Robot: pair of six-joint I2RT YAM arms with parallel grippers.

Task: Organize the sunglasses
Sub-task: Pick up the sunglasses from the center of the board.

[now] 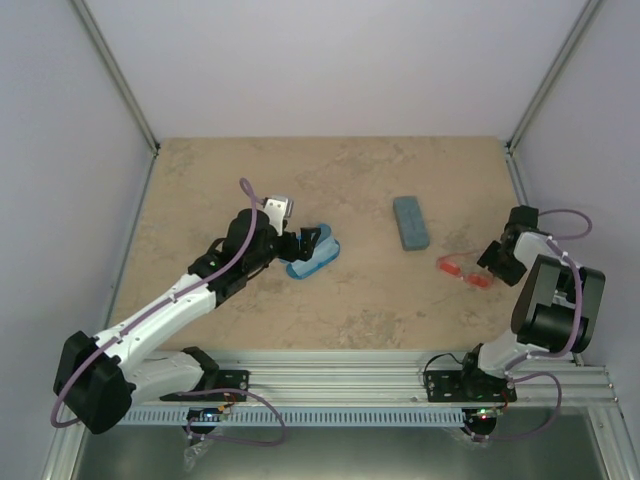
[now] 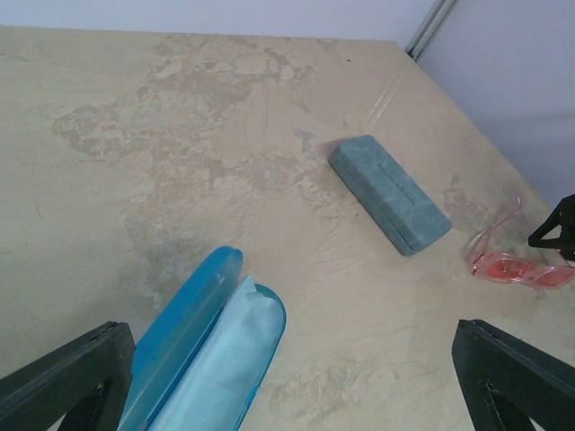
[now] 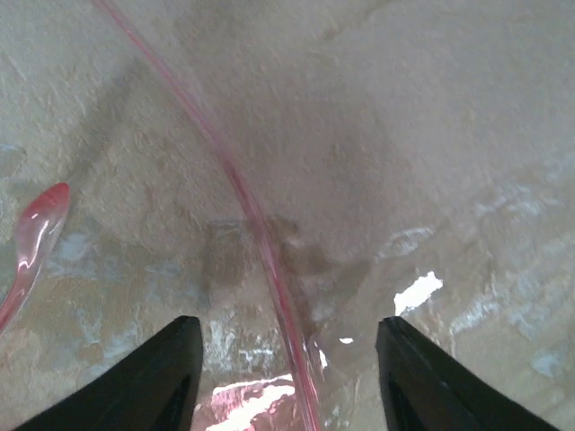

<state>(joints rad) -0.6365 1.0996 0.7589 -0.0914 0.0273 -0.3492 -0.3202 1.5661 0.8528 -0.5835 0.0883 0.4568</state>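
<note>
Red translucent sunglasses (image 1: 462, 270) lie on the table at the right, and also show in the left wrist view (image 2: 521, 266). My right gripper (image 1: 493, 258) is low over their right end, open. One thin red temple arm (image 3: 256, 238) runs between its fingers (image 3: 157, 382), touching neither. The right gripper (image 3: 292, 382) holds nothing. A glossy blue oval case (image 1: 316, 258) lies open near mid-table with a light blue cloth (image 2: 220, 364) inside it. My left gripper (image 1: 311, 243) hovers over the case's near end, wide open and empty (image 2: 287, 386).
A grey-blue rectangular case (image 1: 411, 222) lies shut between the blue case and the sunglasses, also seen in the left wrist view (image 2: 388, 193). Walls enclose the table on three sides.
</note>
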